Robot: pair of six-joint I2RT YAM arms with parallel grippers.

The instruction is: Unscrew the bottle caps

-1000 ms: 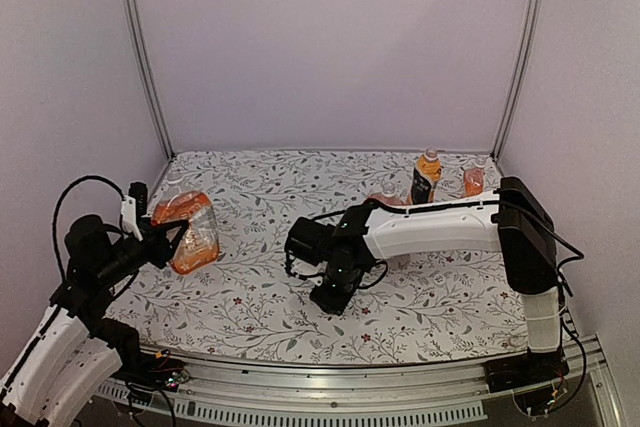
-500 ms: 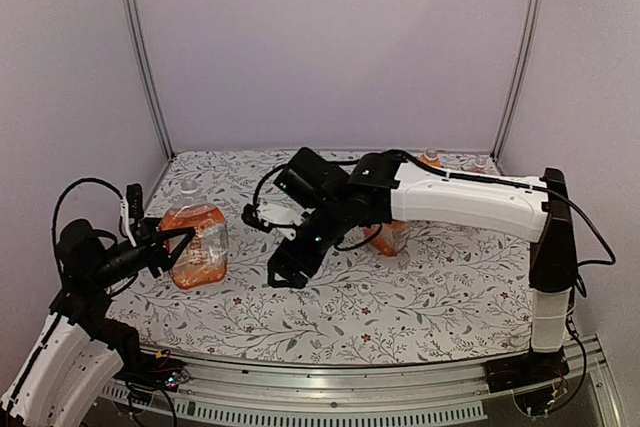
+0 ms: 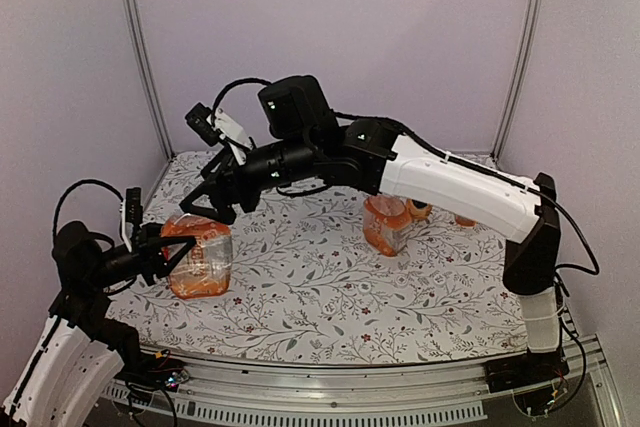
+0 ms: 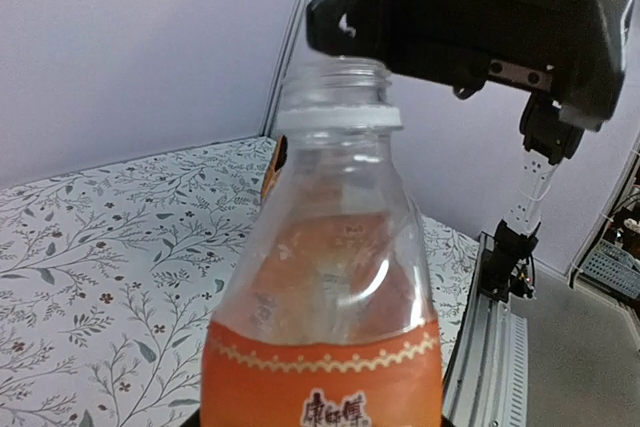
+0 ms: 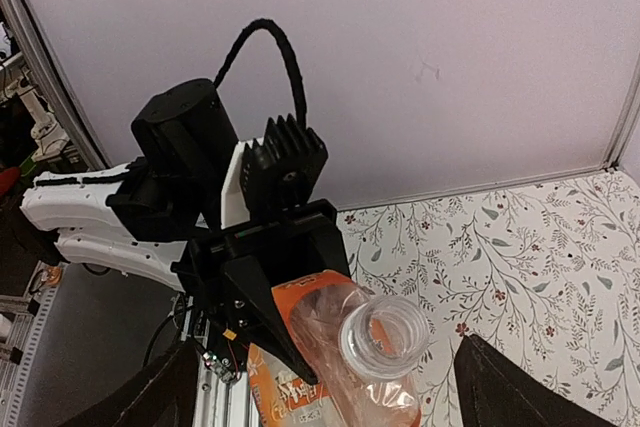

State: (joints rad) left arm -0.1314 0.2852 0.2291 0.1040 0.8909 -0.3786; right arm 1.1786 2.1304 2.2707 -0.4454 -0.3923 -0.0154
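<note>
While the left claw (image 3: 188, 253) is clamped on the body of a bottle (image 3: 203, 269) nearest the bases, that bottle has gone from tilted a sec ago to upright, its base held up off the table (image 3: 300, 297).

The bigger change is the right arm. A sec ago it was low over mid-table, and now it has swung up and across to the left side. Its right claw (image 3: 212, 203) hovers just above the bottle's neck, fingers (image 5: 150, 399) spread wide apart w/ nothing between them.

Both wrist views show this bottle's mouth (image 5: 383, 335) open — no cap on it, only the white ring (image 4: 338, 117) left round the neck. So this one looks done, and I'd judge there's nothing here for the right claw to turn. Where the loose cap went I can't tell.

Farther back a second bottle (image 3: 385, 225) stands mid-table w/ others behind it. Their tops are hidden by the right arm, so I can't tell if their caps are on — those are prob the work left.
</note>
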